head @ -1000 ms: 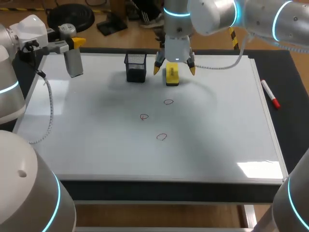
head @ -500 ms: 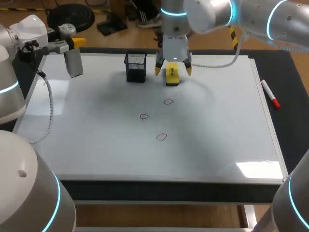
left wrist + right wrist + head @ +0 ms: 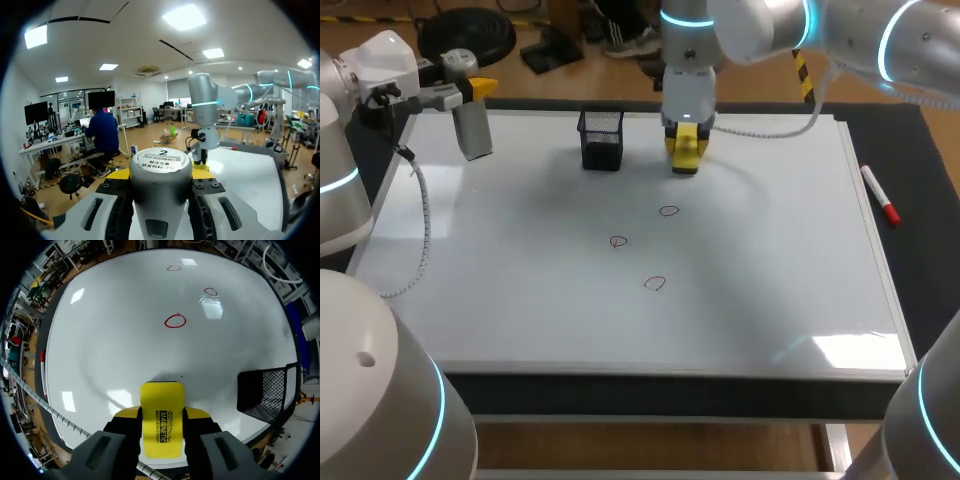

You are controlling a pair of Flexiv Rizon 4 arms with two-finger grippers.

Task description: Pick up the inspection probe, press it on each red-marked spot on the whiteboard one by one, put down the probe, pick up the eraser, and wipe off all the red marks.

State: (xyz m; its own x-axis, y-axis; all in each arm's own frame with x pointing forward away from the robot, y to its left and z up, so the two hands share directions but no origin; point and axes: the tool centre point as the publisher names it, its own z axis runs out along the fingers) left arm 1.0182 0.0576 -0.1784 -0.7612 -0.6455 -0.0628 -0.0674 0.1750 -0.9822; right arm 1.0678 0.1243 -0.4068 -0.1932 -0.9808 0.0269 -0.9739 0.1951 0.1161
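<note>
The right arm comes in from the far right, and the right tool (image 3: 687, 143) is clamped on the yellow eraser (image 3: 686, 160) — in the right wrist view a yellow-tipped finger presses on each long side. The eraser is at the far middle of the whiteboard (image 3: 520, 300), just right of the black mesh pen cup (image 3: 601, 138) and apart from it. Whether it rests on the board or is held just above it, I cannot tell.

Three red circles (image 3: 618, 241) are drawn near the board's middle, all nearer than the eraser and well apart from it. One lies almost straight near of the eraser, one sits further left, and the nearest lies between those two from left to right.

The left tool (image 3: 472, 92) is at the board's far left corner, closed on the inspection probe (image 3: 472, 130) — its grey body hangs upright below the fingers, and in the left wrist view its round labelled top sits between them.

A red marker (image 3: 880, 195) lies on the dark bench (image 3: 925, 260), just right of the whiteboard's edge
</note>
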